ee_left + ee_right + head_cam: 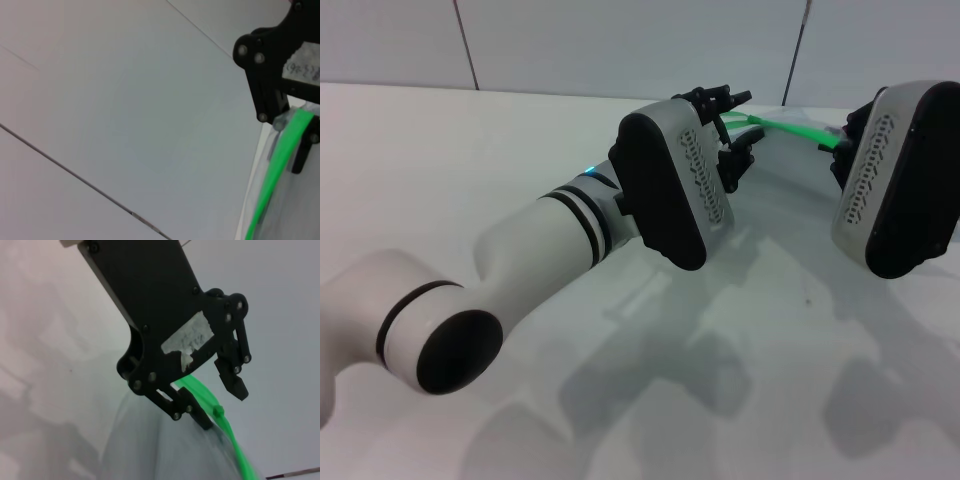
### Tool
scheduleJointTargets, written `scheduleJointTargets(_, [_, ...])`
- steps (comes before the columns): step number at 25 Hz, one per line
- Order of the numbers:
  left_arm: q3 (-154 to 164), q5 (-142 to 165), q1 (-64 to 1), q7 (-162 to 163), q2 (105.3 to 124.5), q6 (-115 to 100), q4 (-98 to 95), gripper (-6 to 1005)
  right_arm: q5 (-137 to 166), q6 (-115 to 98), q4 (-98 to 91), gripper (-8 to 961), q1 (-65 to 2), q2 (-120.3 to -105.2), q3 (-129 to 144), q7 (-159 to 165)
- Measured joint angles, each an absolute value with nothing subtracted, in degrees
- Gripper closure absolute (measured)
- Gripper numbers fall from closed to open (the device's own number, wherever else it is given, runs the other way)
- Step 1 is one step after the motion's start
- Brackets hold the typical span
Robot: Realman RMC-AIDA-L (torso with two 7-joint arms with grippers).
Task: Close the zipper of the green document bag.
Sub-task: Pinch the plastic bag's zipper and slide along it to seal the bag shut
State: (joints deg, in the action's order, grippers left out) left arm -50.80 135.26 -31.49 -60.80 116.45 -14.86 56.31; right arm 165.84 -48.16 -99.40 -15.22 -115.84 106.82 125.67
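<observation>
Right now my left end effector sits open round the zipper, right end effector clenched on bag edge; tab cd slip w/o firm pinch.

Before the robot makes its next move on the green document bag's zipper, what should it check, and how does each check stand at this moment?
1. Left hand open and ready to grip: ok, its fingers stand apart.
2. Slider tab close to the left hand: ok, it sits right beside the fingertips, not yet gripped.
3. Right hand at the other end of the zipper: ok, the green strip runs up to it.
4. Right hand's hold on that end: ok, its fingers are closed on the bag edge.
5. Strip straight between the two hands: ok, no sag or kink shows.
6. How far the green document bag is already zipped: cannot tell.
</observation>
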Motion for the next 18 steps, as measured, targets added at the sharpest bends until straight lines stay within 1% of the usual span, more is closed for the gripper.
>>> scheduleJointTargets(7, [-51.32, 134.89, -29.95, -63.76, 116.45, -14.85, 57.76, 593, 165.85, -48.16, -99.33, 905, -15.18, -115.84, 106.56, 125.67])
scheduleJointTargets(18, [-51.00, 134.91, -30.32, -64.07, 116.45, -14.33, 57.68, 589, 165.85, -48.41, -99.41, 905, -15.30, -115.75, 106.43, 125.68])
